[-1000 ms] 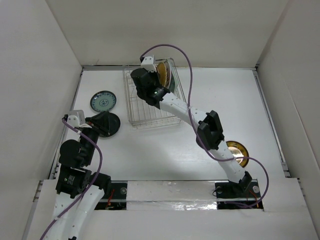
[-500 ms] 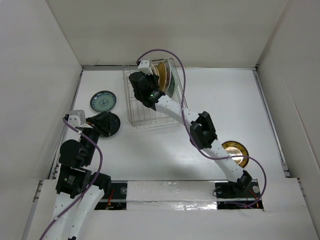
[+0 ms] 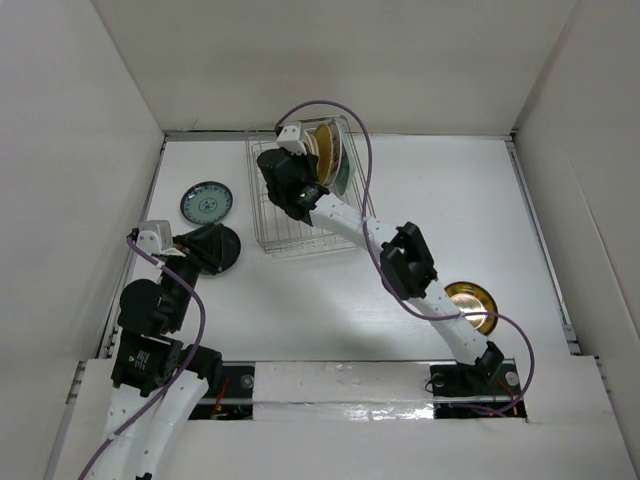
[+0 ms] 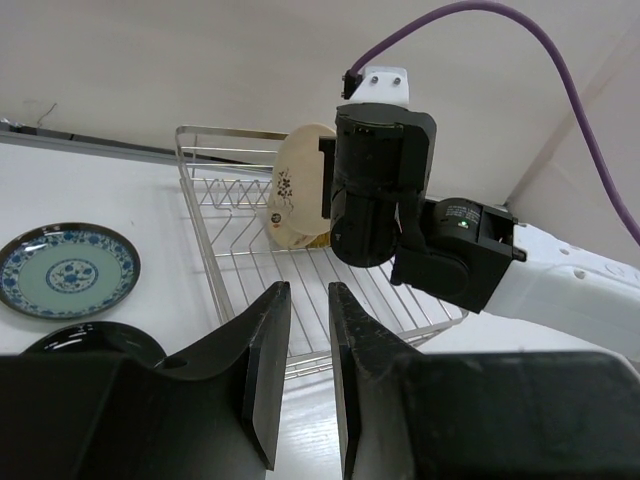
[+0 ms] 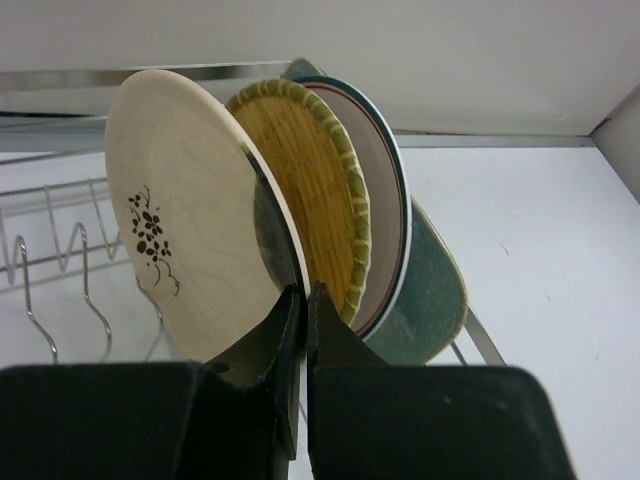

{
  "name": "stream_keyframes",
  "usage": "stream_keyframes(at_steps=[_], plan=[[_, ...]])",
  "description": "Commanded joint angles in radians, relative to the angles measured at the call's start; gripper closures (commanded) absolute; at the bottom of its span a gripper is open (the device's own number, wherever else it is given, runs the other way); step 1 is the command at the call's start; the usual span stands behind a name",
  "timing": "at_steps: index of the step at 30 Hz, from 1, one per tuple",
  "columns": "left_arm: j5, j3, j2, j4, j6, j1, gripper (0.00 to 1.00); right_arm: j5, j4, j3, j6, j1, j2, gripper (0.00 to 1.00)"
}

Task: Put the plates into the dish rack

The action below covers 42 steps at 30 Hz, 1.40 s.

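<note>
Wire dish rack (image 3: pixel 285 232) is set on the white table (image 3: pixel 450 200). Four plates are stood on edge at the rack's far right end. Counted from the rack's middle outward, they are the cream plate (image 5: pixel 185 225) with a dark flower sprig, the woven yellow plate (image 5: pixel 310 190) with a green rim, the white plate (image 5: pixel 388 205) with a coloured rim line, and the pale green plate (image 5: pixel 435 290).

Right gripper (image 5: pixel 305 295) is reached in over the rack and clamped on the cream plate's lower rim. The cream plate is tilted and leaned toward the woven yellow plate. Whether it is seated between tines cannot be told.

Left gripper (image 4: pixel 307 295) is placed left of the rack's near corner, jaws a little apart with nothing between them, high above the edge of the black plate (image 3: pixel 228 250). The black plate is laid flat left of the rack. The blue-patterned plate (image 3: pixel 207 203) is laid flat left of the rack, just beyond the black plate. The gold plate (image 3: pixel 473 303) is laid flat well to the right of the rack on the near side, partly covered by the right arm.
</note>
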Motion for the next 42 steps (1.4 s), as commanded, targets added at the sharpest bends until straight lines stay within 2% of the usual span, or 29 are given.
stream_keyframes(at_steps=[1, 3, 5, 7, 9, 14, 16, 17, 18, 20, 23, 25, 26, 27, 29, 30, 32, 33, 36, 42], plan=[[0.018, 0.001, -0.001, 0.052, -0.003, -0.006, 0.81, 0.091, 0.035, -0.060, 0.088, 0.011, -0.071, 1.00], [0.018, 0.005, 0.012, 0.052, -0.003, -0.006, 0.80, 0.090, -0.020, -0.034, 0.125, 0.002, -0.073, 1.00], [0.018, 0.003, 0.021, 0.049, -0.002, -0.006, 0.80, 0.151, 0.007, -0.028, 0.089, 0.002, -0.065, 1.00], [0.018, 0.005, 0.026, 0.051, -0.002, -0.016, 0.80, 0.180, 0.105, -0.062, 0.058, 0.002, -0.088, 1.00], [0.018, 0.006, 0.035, 0.052, 0.000, -0.016, 0.80, 0.177, 0.259, -0.127, -0.047, 0.002, -0.102, 1.00], [0.018, 0.006, 0.030, 0.052, 0.001, -0.016, 0.81, 0.213, 0.416, -0.068, -0.276, 0.002, -0.007, 1.00], [0.018, 0.006, 0.030, 0.049, 0.001, -0.016, 0.80, 0.220, 0.544, -0.060, -0.355, 0.011, 0.015, 1.00], [0.018, 0.006, 0.030, 0.049, 0.001, -0.016, 0.80, 0.229, 0.597, -0.056, -0.449, 0.011, 0.030, 1.00], [0.018, 0.006, 0.032, 0.049, 0.001, -0.016, 0.80, 0.242, 0.715, -0.054, -0.497, 0.011, 0.051, 1.00], [0.018, 0.006, 0.042, 0.054, 0.003, -0.016, 0.80, 0.248, 0.772, -0.065, -0.541, 0.023, 0.062, 1.00], [0.018, 0.008, 0.049, 0.054, 0.004, -0.016, 0.80, 0.240, 0.785, -0.088, -0.524, 0.024, 0.068, 0.91], [0.018, 0.008, 0.049, 0.052, 0.006, -0.016, 0.80, 0.220, 0.770, -0.109, -0.496, 0.024, 0.058, 0.94], [0.018, 0.008, 0.049, 0.052, 0.006, -0.016, 0.80, 0.208, 0.727, -0.112, -0.405, 0.024, 0.053, 0.97], [0.018, 0.006, 0.047, 0.052, 0.006, -0.016, 0.81, 0.188, 0.566, -0.097, -0.327, 0.024, 0.049, 0.99], [0.018, 0.006, 0.047, 0.051, 0.004, -0.016, 0.80, 0.110, 0.382, -0.061, -0.099, 0.024, 0.042, 0.99], [0.018, 0.006, 0.047, 0.052, 0.004, -0.016, 0.80, 0.089, 0.296, -0.041, -0.058, 0.024, 0.041, 0.94], [0.018, 0.006, 0.047, 0.051, 0.006, -0.016, 0.81, 0.056, 0.277, -0.033, -0.024, 0.024, 0.045, 0.84], [0.018, 0.005, 0.046, 0.051, 0.006, -0.016, 0.80, 0.049, 0.254, -0.025, -0.013, 0.024, 0.047, 0.75], [0.018, 0.005, 0.047, 0.052, 0.006, -0.007, 0.80, 0.012, 0.214, -0.023, 0.042, 0.024, 0.027, 0.66], [0.018, 0.003, 0.049, 0.055, 0.006, -0.007, 0.80, -0.128, 0.193, -0.169, 0.192, 0.024, -0.128, 0.57]])
